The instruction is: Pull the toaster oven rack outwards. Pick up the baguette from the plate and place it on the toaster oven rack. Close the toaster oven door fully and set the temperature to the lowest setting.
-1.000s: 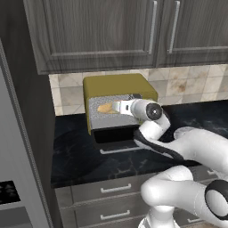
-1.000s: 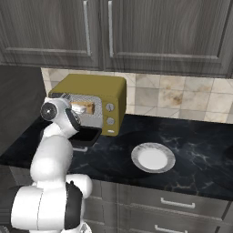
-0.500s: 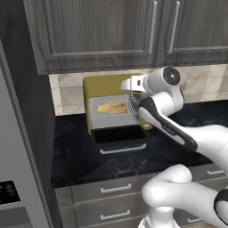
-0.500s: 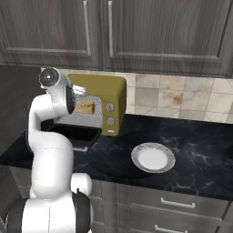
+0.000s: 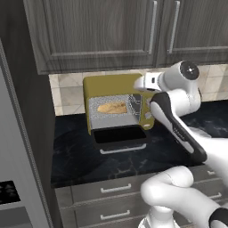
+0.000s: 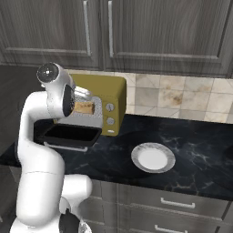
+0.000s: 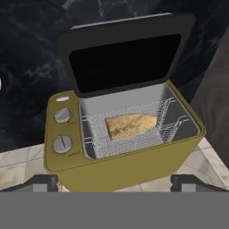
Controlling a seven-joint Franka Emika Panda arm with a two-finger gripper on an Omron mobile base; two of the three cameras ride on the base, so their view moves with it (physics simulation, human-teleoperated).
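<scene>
Golden-brown baguette (image 7: 132, 125) lies on the toaster oven rack (image 7: 134, 134), door down.

The bread rests flat on the silvery wire grid inside the mustard toaster oven (image 5: 116, 108), which stands at the far left of the black marbled tabletop (image 6: 191, 150) against the tiled wall. The toaster oven door (image 5: 119, 135) hangs open and flat toward the near side, probably left so for loading. The white plate (image 6: 153, 158) sits bare to the right, well apart. The pincer (image 7: 114, 182) hangs above the oven looking down into it, released, fingertips (image 7: 41, 182) spread and holding nothing. Judged next: shut the door, then turn a silver knob (image 7: 62, 143) on the right panel.
</scene>
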